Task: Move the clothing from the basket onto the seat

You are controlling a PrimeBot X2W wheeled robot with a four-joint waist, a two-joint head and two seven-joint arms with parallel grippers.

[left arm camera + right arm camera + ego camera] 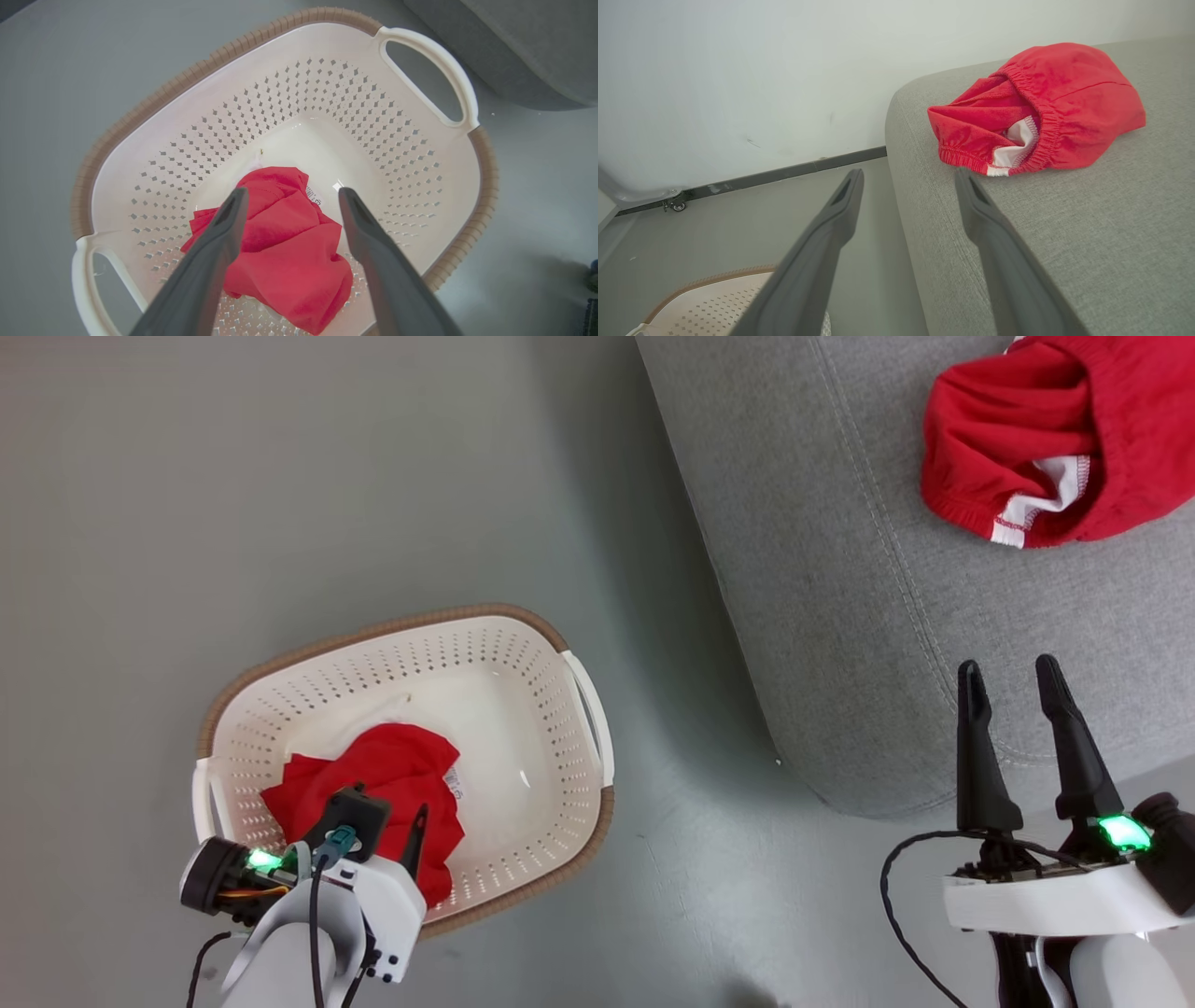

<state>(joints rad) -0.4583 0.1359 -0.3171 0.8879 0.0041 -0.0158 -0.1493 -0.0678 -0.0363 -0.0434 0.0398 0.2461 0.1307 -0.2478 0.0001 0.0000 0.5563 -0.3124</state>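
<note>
Clothing point(285, 242) lies in the basket point(523, 644): one crumpled red piece on the base, toward the end under the robot's left arm, with a small white tag point(313, 195) showing at its edge. The rest of the basket's base is bare white plastic. The left claw point(293, 192) hangs over that end of the basket, its two dark fingers spread wide on either side of the red fabric and holding nothing. Whether the fingertips touch the cloth cannot be told.

To the right of the basket, across a strip of grey floor point(280, 476), stands the seat point(840, 616). A second red piece point(1046, 439) with white trim and a gathered hem lies bunched on the seat, well apart from the basket. The right claw point(1007, 665) is also well to the right of the basket, above the seat's rounded near edge. Its fingers are parted and empty, pointing toward the second piece but short of it. In the right wrist view, a pale wall point(738, 70) rises beyond the basket's rim.
</note>
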